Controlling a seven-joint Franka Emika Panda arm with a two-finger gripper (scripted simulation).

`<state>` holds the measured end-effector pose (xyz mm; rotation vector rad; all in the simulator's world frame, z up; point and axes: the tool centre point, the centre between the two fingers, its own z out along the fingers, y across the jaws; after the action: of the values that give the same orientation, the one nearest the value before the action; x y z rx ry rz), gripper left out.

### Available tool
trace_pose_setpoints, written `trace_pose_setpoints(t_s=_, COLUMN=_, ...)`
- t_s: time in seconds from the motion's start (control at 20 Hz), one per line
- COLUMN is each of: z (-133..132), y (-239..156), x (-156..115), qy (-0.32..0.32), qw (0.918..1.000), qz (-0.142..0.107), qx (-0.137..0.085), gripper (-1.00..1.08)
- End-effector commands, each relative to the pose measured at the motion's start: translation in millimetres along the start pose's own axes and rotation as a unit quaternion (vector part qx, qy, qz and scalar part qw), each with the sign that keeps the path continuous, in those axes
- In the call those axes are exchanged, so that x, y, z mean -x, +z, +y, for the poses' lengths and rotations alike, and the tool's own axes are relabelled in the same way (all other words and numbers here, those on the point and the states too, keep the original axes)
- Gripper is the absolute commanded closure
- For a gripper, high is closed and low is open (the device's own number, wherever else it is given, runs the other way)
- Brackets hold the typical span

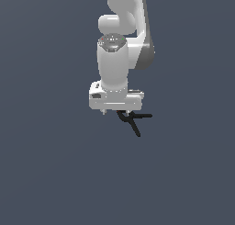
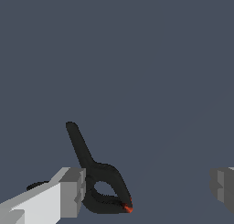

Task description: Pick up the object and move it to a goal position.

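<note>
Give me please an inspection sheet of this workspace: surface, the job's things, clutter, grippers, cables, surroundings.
Surface: plain dark grey-blue ground, bare where it shows.
Job's things: one small black forked object with a reddish mark at one end; in the exterior view it sits just below the gripper. Whether it rests on the ground or is lifted cannot be told.
Clutter: nothing seen.
Grippers: white gripper, fingers wide apart. In the wrist view one finger is right beside the object; the other stands well clear. Not closed on it.
Cables: nothing seen.
Surroundings: only the white arm above; no goal marker seen.
</note>
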<state>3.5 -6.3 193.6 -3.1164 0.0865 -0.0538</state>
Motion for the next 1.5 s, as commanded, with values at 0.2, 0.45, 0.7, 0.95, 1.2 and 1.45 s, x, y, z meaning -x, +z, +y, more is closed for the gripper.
trace_pose_setpoints(t_s=0.2, z=10.1, y=3.3, x=1.7, qy=0.003, qw=1.0000, qz=-0.005, qx=0.002, gripper=-0.20)
trace_pose_setpoints(t_s=0.45, z=16.2, y=4.1, x=2.9, qy=0.006, qw=0.9999, qz=-0.009, qx=0.003, gripper=-0.20)
trace_pose_setpoints(t_s=0.7, z=12.1, y=9.8, x=1.5, qy=-0.004, qw=1.0000, qz=-0.004, qx=0.006, gripper=-0.20)
trace_pose_setpoints(t_s=0.95, z=3.1, y=23.7, x=-1.1, qy=-0.026, qw=0.9996, qz=0.006, qx=0.012, gripper=-0.20)
trace_pose_setpoints(t_s=1.2, z=-12.4, y=45.5, x=-4.0, qy=-0.062, qw=0.9976, qz=0.022, qx=0.020, gripper=-0.20)
trace_pose_setpoints(t_s=1.45, z=-36.0, y=74.6, x=-5.1, qy=-0.114, qw=0.9921, qz=0.044, qx=0.028, gripper=-0.20)
